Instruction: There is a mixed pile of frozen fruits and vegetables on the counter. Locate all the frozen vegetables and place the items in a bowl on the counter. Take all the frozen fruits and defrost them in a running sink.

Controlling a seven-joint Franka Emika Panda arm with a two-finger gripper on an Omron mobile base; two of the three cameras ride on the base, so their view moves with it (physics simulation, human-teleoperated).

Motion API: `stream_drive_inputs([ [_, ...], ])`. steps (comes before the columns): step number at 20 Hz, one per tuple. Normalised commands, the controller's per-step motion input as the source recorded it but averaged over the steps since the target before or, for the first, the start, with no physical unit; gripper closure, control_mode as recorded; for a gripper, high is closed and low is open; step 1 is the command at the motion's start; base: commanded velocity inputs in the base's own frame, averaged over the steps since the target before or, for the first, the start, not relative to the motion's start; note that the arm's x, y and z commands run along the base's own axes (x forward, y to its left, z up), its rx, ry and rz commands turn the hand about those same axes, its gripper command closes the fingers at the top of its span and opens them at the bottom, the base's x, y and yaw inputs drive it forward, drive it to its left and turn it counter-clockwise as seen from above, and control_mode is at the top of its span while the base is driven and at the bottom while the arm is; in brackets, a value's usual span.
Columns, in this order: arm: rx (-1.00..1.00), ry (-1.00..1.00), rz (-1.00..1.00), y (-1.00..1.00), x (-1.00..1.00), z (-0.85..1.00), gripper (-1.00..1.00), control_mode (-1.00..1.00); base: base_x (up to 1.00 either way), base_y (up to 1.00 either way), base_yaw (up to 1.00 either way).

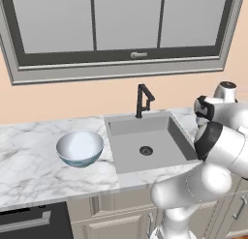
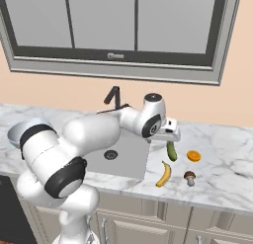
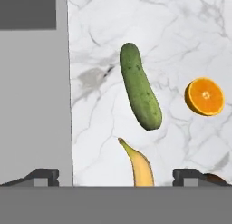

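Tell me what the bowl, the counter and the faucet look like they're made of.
Bowl: looks like glass or glazed ceramic, pale blue-white with a glossy sheen. Counter: looks like polished white marble, going by its grey veins. Faucet: probably matte black metal, dark and without shine.

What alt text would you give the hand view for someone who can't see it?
Looking down on a white marble counter: a dark green cucumber lies in the middle, half an orange to its right, and a banana tip just below. The open gripper hangs above them, with the grey sink along the left edge.
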Motion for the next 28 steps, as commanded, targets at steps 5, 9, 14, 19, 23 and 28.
stream_drive_inputs([
  [5, 0.03, 0.00, 0.00, -0.28, 0.37, -0.32, -1.00, -1.00, 0.00, 0.00, 0.00],
  [9, 0.05, 0.01, 0.00, -0.20, 0.34, -0.24, -1.00, -1.00, 0.00, 0.00, 0.00],
  [14, 0.02, 0.00, 0.01, -0.21, 0.32, -0.37, -1.00, -1.00, 0.00, 0.00, 0.00],
  [19, 0.00, 0.00, 0.05, -0.18, 0.37, -0.30, -1.00, -1.00, 0.00, 0.00, 0.00],
  [23, 0.00, 0.00, 0.07, -0.11, 0.31, -0.28, -1.00, -1.00, 0.00, 0.00, 0.00],
  [28, 0.00, 0.00, 0.06, -0.18, 0.32, -0.28, -1.00, -1.00, 0.00, 0.00, 0.00],
])
